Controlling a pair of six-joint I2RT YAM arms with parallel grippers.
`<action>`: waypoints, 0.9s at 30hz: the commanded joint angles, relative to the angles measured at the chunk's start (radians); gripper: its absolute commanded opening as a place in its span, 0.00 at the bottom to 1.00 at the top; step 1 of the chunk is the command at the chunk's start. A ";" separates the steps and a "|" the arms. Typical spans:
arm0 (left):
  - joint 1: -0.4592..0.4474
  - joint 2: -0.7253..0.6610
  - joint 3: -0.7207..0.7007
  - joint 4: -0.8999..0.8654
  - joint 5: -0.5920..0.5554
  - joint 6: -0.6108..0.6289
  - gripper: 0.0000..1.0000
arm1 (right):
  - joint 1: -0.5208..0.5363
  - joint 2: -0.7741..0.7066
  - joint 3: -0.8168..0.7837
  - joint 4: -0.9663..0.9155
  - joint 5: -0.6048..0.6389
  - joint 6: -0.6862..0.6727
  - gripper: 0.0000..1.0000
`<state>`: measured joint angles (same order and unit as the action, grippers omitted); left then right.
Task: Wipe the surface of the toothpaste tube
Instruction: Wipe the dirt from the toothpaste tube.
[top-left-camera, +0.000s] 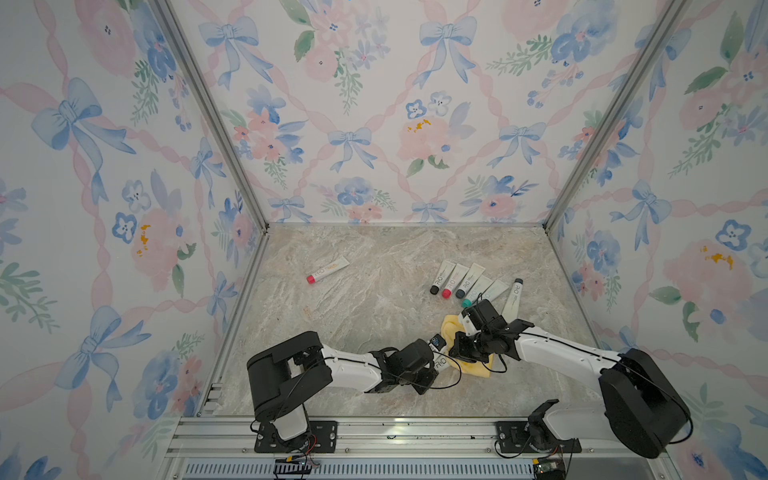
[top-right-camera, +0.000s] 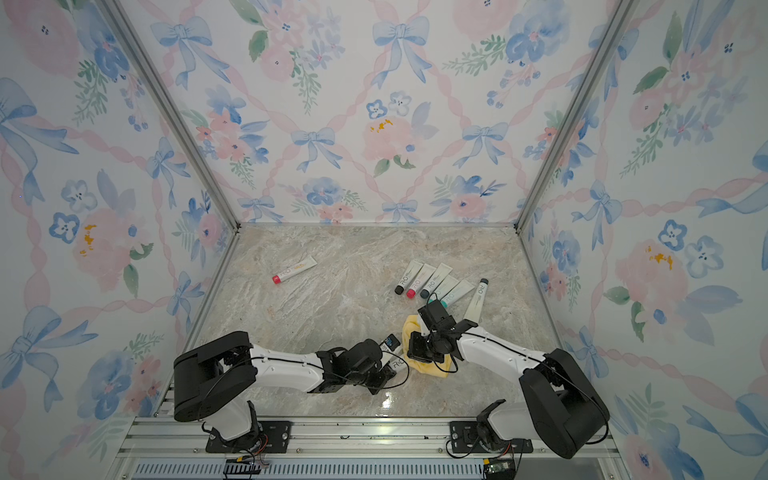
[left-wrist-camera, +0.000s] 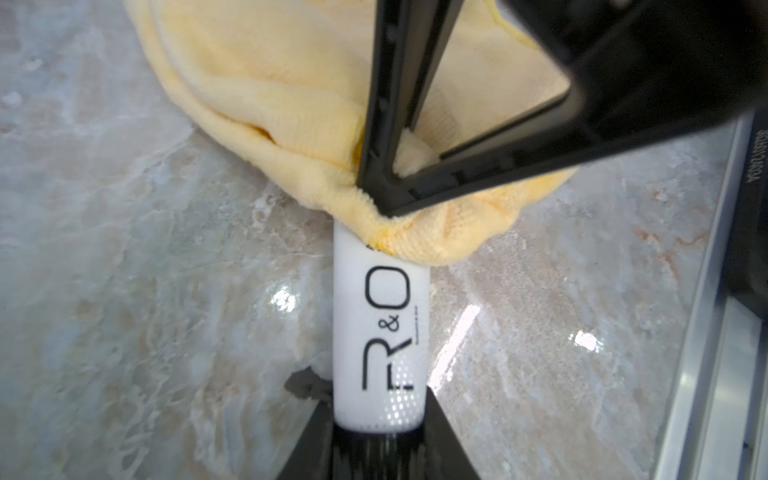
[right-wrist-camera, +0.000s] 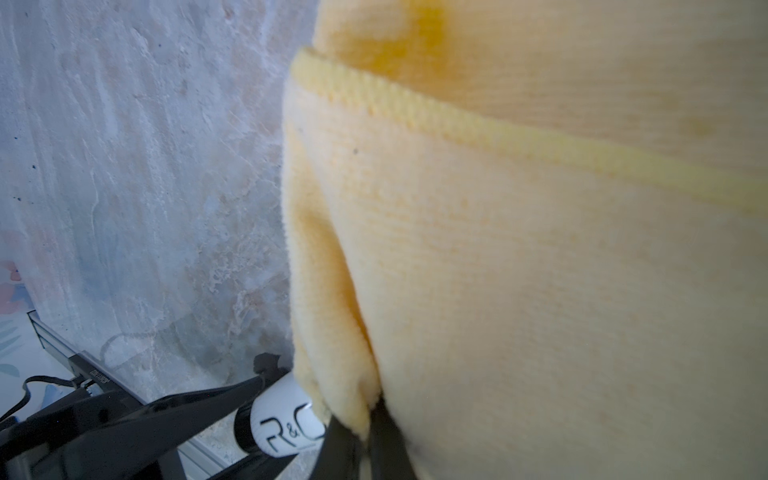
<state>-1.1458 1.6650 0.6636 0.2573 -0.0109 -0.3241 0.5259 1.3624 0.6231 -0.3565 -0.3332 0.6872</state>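
Toothpaste tube: a white tube (left-wrist-camera: 378, 332) lettered R&O, at the near middle of the table (top-left-camera: 353, 324), between the two arms; in a top view only a short strip of it (top-left-camera: 441, 365) shows.
Left gripper: the left gripper (left-wrist-camera: 376, 415) is closed narrowly on the tube at the end by the letter R, one jaw on each side.
Right gripper: the right gripper (left-wrist-camera: 384, 199) has its fingers pinched together on a fold of the cloth, with the tips pressed down over the tube's other end.
Cloth: a yellow cloth (left-wrist-camera: 270, 83) is draped over the far part of the tube, touching it, and the rest is spread on the table.
In the way: in the right wrist view the cloth (right-wrist-camera: 540, 291) fills most of the picture and leaves only the lettered end of the tube (right-wrist-camera: 286, 419) showing. From above, both wrists cover the grips. Whether the tube rests on the table cannot be told.
Other tubes: a row of five tubes (top-left-camera: 465, 282) lies beyond the right wrist with caps toward the arms. A sixth tube (top-left-camera: 513, 297) beside them points the other way.
Lone tube: a red-capped tube (top-left-camera: 328, 270) lies well apart on the left.
Surroundings: flowered walls; a metal rail (top-left-camera: 374, 432) at the front.
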 joint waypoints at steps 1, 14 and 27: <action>-0.003 0.025 -0.039 -0.130 0.003 -0.008 0.30 | -0.098 0.062 -0.031 -0.121 0.093 -0.085 0.07; -0.003 0.022 -0.043 -0.128 0.001 -0.010 0.30 | -0.050 0.043 0.001 -0.157 0.098 -0.082 0.07; -0.004 0.044 -0.017 -0.129 0.012 -0.003 0.30 | 0.065 -0.010 -0.039 -0.113 0.043 0.029 0.07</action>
<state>-1.1458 1.6653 0.6621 0.2604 -0.0105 -0.3210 0.6128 1.3224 0.6205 -0.3996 -0.2905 0.7185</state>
